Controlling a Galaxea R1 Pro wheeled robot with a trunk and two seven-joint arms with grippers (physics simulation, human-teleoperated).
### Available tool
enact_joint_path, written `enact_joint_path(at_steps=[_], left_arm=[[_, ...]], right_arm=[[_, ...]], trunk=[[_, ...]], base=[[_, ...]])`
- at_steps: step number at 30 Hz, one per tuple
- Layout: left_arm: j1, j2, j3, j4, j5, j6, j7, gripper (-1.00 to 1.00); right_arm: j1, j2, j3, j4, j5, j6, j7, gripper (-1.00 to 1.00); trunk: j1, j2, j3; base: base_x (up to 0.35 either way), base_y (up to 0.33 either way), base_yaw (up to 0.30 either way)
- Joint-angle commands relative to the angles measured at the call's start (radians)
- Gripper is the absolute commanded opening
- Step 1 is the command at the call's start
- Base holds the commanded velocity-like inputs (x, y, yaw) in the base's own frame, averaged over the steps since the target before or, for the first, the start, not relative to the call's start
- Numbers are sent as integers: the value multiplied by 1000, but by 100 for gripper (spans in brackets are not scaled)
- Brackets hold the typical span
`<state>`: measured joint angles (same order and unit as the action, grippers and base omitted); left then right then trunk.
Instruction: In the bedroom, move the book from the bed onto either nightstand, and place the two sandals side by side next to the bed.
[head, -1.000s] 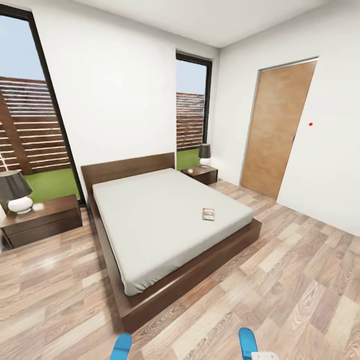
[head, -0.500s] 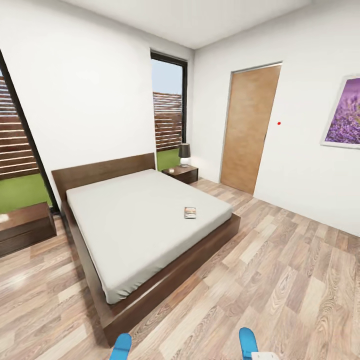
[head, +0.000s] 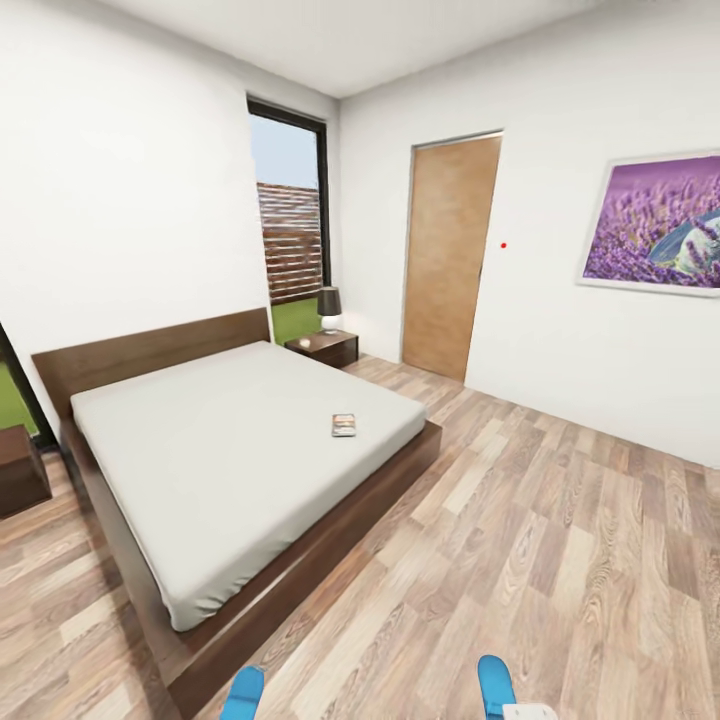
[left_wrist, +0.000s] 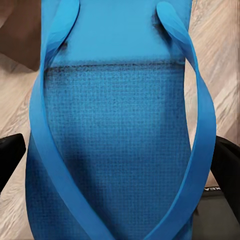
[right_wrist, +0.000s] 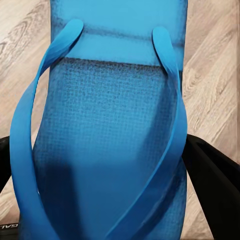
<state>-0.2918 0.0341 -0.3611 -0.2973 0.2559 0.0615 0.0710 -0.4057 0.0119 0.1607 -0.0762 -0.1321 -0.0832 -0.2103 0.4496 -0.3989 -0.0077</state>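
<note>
The book (head: 344, 425) lies near the bed's (head: 240, 450) right edge, within reach from the open floor (head: 560, 560) there. Each pincer is clamped on a sandal, left (left_wrist: 120, 150) and right (right_wrist: 110, 150), probably carried together to set them as a pair. A nightstand (head: 323, 347) stands beyond the headboard by the window.

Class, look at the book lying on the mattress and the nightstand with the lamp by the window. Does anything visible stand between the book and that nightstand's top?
Nothing visible does. The book lies flat on the bed, with bare grey mattress between it and the nightstand. On the nightstand's top, a lamp stands at the back, with free surface in front.
</note>
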Motion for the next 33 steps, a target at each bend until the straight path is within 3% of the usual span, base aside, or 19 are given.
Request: enact_joint_path(at_steps=[1, 22, 33], left_arm=[[0, 1, -9, -3, 10, 6, 7, -100], [0, 1, -9, -3, 10, 6, 7, -100], [0, 1, -9, -3, 9, 6, 7, -100]], right_arm=[[-1, 0, 8, 2, -12, -5, -3, -100], [-1, 0, 8, 2, -12, -5, 2, -100], [-1, -3, 7, 2, -11, -5, 67, -100]], trunk=[[0, -1, -1], [0, -1, -1], [0, -1, -10]], base=[[0, 0, -278], [0, 0, -278], [0, 0, -238]])
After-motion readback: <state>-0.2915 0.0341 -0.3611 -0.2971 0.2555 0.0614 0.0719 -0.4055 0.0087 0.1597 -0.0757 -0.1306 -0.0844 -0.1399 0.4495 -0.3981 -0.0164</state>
